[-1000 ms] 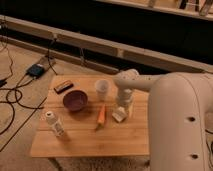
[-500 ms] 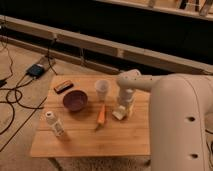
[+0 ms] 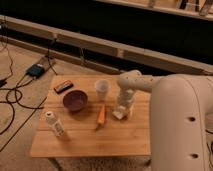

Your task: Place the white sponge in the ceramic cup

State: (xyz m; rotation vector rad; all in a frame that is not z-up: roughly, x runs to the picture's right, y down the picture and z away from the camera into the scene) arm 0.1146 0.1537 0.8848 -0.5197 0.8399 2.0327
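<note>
The ceramic cup [image 3: 101, 89] is small, plain and white, and stands upright on the wooden table [image 3: 85, 142] near its far edge. My gripper [image 3: 123, 106] points down at the table to the right of the cup, about a cup's width away. The white sponge [image 3: 118, 115] shows as a cream-white block at the gripper's lower tip, at table level. I cannot tell whether the gripper holds it. My large white arm [image 3: 180, 120] fills the right side of the view.
A dark purple bowl [image 3: 75, 100] stands left of the cup. An orange carrot-shaped thing [image 3: 101, 116] lies in front of the cup, left of the gripper. A white capped bottle [image 3: 54, 123] stands at front left. A dark flat object [image 3: 63, 86] lies at back left. Cables [image 3: 15, 100] run over the floor at left.
The gripper has shifted very slightly to the right over the sponge. Nothing else has moved.
</note>
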